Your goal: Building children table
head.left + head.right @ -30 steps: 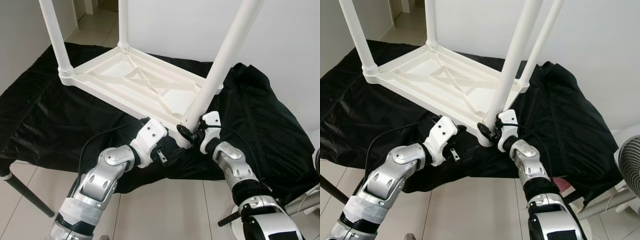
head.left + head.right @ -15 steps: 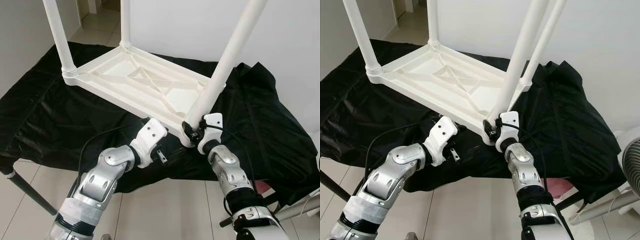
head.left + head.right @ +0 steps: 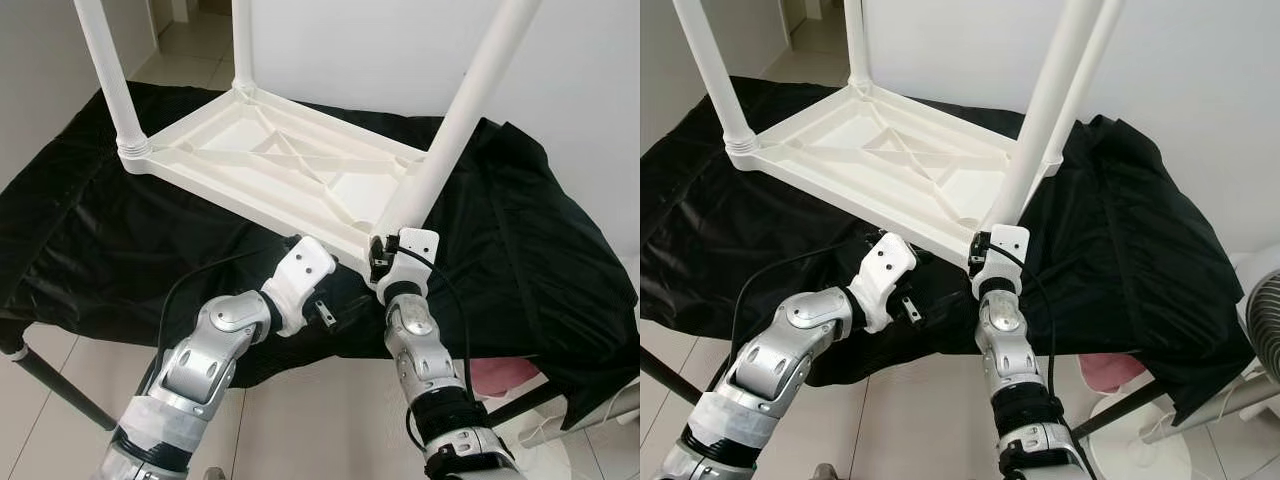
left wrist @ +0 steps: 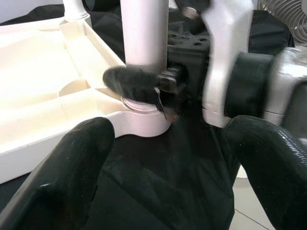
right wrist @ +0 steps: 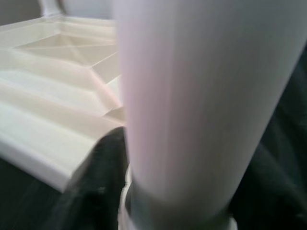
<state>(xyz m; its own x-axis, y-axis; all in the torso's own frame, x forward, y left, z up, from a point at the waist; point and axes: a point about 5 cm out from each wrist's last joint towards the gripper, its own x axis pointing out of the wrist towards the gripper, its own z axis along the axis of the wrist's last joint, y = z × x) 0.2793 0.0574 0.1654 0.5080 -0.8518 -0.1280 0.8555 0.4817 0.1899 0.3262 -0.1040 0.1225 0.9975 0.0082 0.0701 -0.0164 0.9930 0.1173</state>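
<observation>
My arms: silver jointed shells, black rings between segments, white wrist housings. Left pincer (image 4: 163,187) has fat, glossy black fingers (image 4: 62,182). Black cable loops along each forearm. Pale tape wraps left upper arm.

White wall (image 3: 360,50), pale tiled floor (image 3: 300,420)

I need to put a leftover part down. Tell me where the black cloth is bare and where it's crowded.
Bare black cloth lies left of the upturned white table, and again to its right, toward the wall. The near corner is crowded: the right gripper is shut on the near leg, and the open left gripper hovers beside it.
</observation>
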